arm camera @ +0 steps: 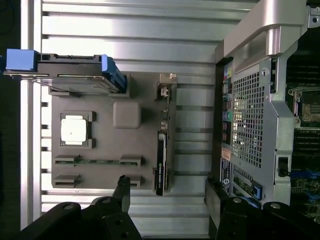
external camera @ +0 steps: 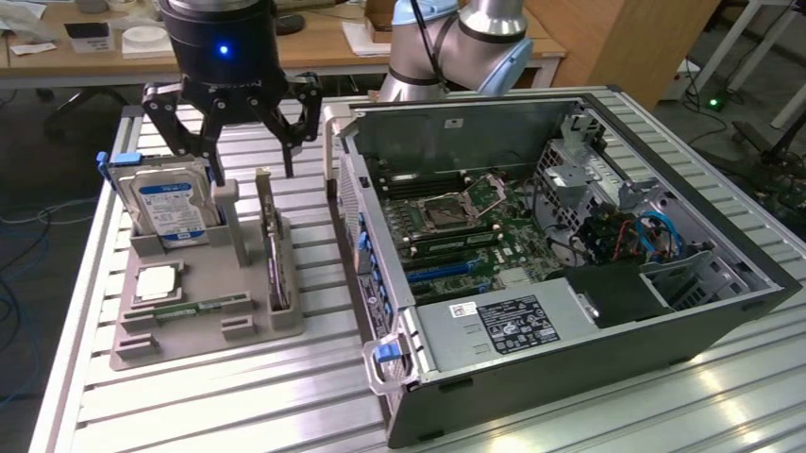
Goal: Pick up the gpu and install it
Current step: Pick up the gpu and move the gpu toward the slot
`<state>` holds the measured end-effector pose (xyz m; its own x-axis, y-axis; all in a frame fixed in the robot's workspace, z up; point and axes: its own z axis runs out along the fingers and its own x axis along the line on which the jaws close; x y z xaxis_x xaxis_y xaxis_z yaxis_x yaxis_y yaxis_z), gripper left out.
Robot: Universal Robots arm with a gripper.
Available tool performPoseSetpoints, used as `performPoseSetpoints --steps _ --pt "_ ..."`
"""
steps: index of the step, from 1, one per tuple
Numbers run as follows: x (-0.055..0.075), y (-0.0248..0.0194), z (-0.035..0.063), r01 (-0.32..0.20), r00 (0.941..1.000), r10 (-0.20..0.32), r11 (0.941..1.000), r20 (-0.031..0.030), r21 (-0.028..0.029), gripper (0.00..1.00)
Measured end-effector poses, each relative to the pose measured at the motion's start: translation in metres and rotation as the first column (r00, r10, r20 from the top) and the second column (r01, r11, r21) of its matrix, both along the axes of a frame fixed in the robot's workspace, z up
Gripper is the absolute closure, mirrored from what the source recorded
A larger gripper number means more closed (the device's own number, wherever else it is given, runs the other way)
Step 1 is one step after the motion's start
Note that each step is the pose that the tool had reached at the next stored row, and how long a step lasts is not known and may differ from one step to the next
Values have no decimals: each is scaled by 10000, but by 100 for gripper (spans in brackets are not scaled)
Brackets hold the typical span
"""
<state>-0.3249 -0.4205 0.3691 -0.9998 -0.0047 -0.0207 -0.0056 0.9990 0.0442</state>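
While my pincer point(external camera: 252, 156) hangs wide apart and empty in the exterior view's upper left, the gpu point(external camera: 272, 247) stands on edge in the grey holder point(external camera: 189, 335) just below it. Its long axis runs down-frame, and the open case point(external camera: 705, 311) lies to the right.

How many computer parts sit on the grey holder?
4: hard drive upright at the far end, processor flat before it, memory stick nearer the camera, gpu on edge nearest the case. None seems hidden.

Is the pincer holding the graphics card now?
No, the graphics card stands on edge in the grey holder, and the open pincer hangs above it, empty.
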Motion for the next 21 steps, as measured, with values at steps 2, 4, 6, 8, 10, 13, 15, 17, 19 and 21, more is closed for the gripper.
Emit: performPoseSetpoints --steps 2,4,6,8,10,13,15,17,19,21 --pt "0 0 -12 7 10000 -7 10000 1 0 29" --pt "0 0 -27 10 10000 -10 10000 0 -1 29" --pt "0 0 -41 13 10000 -13 10000 0 -1 29" --pt "2 1 -53 22 10000 -22 10000 0 -1 29" --pt "7 0 -65 43 10000 -43 10000 0 -1 29" --pt "12 0 -83 85 10000 -85 10000 1 0 29" --pt "12 0 -100 91 10000 -91 10000 2 1 29" --pt "13 0 -113 99 10000 -99 10000 0 -1 29" --pt "13 0 -128 104 9999 -104 9999 1 0 29" --pt "13 0 -146 105 9999 -105 9999 1 -1 29"
